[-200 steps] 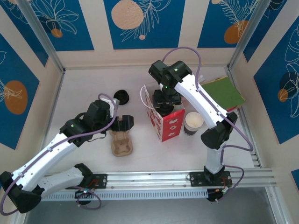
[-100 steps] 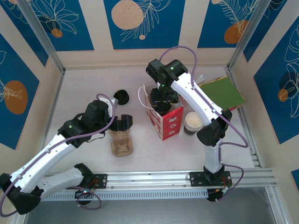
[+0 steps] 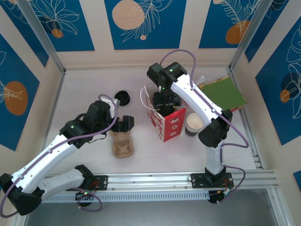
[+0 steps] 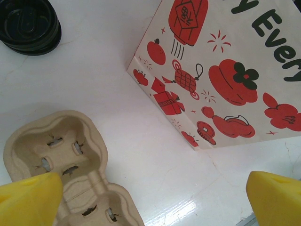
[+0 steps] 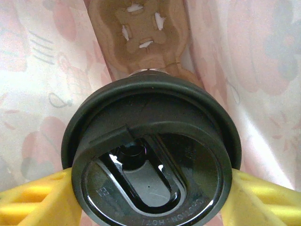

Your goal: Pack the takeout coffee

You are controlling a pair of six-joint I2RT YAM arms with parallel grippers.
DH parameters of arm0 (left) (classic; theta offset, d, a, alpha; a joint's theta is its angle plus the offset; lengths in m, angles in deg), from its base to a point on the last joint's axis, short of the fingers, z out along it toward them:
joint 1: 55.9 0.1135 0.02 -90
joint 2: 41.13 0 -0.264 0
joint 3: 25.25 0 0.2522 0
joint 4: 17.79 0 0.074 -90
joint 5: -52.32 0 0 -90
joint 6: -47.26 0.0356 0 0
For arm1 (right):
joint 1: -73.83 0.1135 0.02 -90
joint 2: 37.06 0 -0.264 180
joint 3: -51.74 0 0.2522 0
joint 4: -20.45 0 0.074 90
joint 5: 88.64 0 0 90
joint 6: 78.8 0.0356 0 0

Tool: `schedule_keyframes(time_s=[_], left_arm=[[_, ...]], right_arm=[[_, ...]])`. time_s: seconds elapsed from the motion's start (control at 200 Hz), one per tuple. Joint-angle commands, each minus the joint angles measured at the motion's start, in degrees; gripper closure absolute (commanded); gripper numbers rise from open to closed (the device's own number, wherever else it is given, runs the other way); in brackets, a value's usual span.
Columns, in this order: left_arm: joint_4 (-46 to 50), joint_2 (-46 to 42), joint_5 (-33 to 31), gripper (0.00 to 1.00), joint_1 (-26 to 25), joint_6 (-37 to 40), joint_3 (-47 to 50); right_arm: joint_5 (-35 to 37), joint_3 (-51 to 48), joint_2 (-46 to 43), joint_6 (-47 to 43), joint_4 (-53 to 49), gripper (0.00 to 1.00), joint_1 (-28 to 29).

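Right gripper (image 5: 150, 200) pinches the takeout coffee (image 5: 150, 141) by its black lid, one yellow finger (image 5: 35, 200) on each side. The cup sits inside the red-and-white paper bag (image 3: 168, 125), above a cardboard carrier (image 5: 141, 28). The wrist has shifted slightly down since a second ago. Left gripper (image 4: 153, 195) hangs spread wide beside the bag, unmoved.

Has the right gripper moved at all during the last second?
Yes, slightly. The right gripper, holding the coffee, shifted down.
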Motion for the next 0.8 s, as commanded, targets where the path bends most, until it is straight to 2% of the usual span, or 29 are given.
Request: schedule_keyframes(time_s=[0.0, 0.795], left_arm=[[-0.66, 0.12, -0.1, 0.0, 0.4, 1.27, -1.21], [-0.93, 1.45, 0.64, 0.0, 0.62, 0.61, -1.53]], right_arm=[[0.7, -1.51, -1.57, -1.95, -2.49, 0.32, -0.33], [-0.49, -9.57, -3.34, -6.38, 5.33, 0.32, -0.67]])
